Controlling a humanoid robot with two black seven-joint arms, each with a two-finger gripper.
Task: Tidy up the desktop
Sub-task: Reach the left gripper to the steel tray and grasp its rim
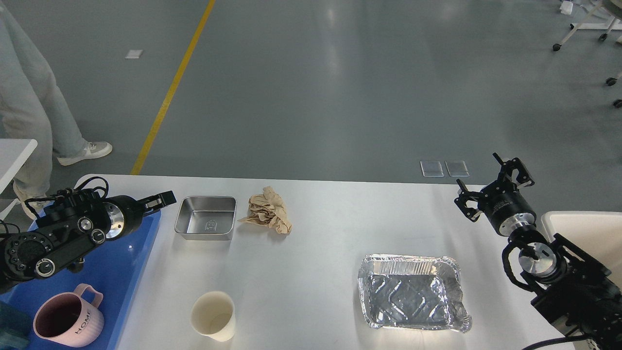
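The white-grey desktop (320,243) holds a small steel tray (206,217), a crumpled brown paper (267,210), a cream paper cup (213,315) and a foil tray (413,297). My left gripper (163,199) points right, just left of the steel tray and above the blue tray's far corner; its dark fingers cannot be told apart. My right gripper (491,182) is open and empty, held above the desktop's far right edge, well away from the foil tray.
A blue plastic tray (131,262) at the left holds a pink mug (68,321). A white bin stands at the right under my right arm. A person (29,97) stands at the far left on the floor.
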